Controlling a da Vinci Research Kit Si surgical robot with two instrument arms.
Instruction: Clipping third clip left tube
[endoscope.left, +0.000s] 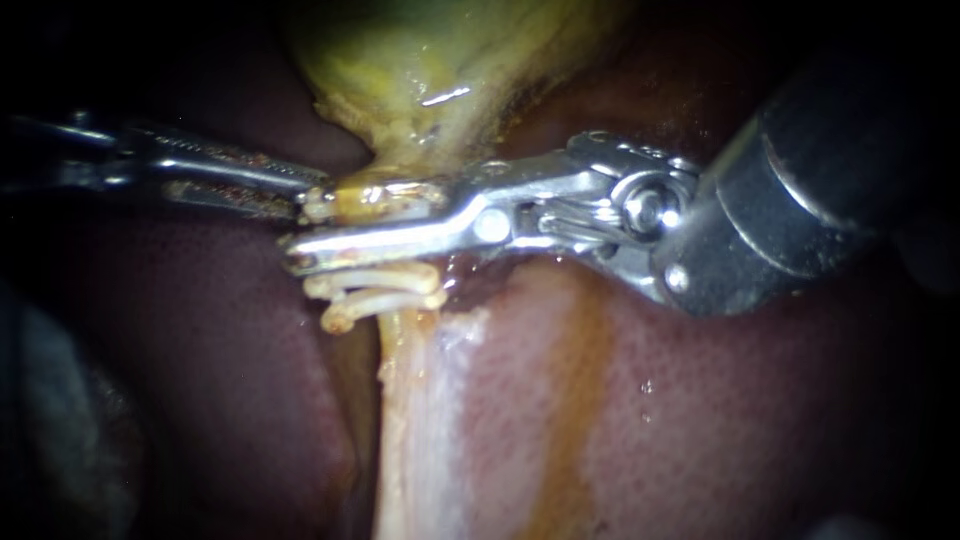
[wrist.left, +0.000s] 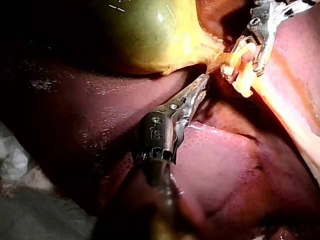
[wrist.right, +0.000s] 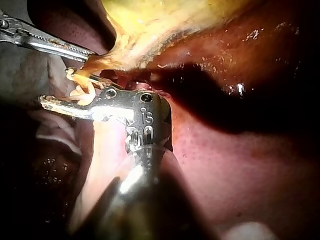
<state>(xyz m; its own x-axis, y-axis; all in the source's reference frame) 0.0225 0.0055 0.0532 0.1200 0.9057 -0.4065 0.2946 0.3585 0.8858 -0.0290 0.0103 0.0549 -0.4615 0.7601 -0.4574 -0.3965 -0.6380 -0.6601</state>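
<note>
The yellow-green gallbladder narrows into a pale tube that runs down over the liver. Two cream clips sit closed across the tube, one under the other. My right instrument reaches in from the right. Its long jaws straddle the tube just above those clips and hold a yellowish clip between them. My left instrument comes from the left, jaws shut on tissue at the gallbladder's neck. The right wrist view shows the right instrument around the tube beside the clips.
Dark red liver lies under and around both shafts. The wide shaft of my right instrument fills the upper right of the endoscope view. The gallbladder body hangs over the working spot.
</note>
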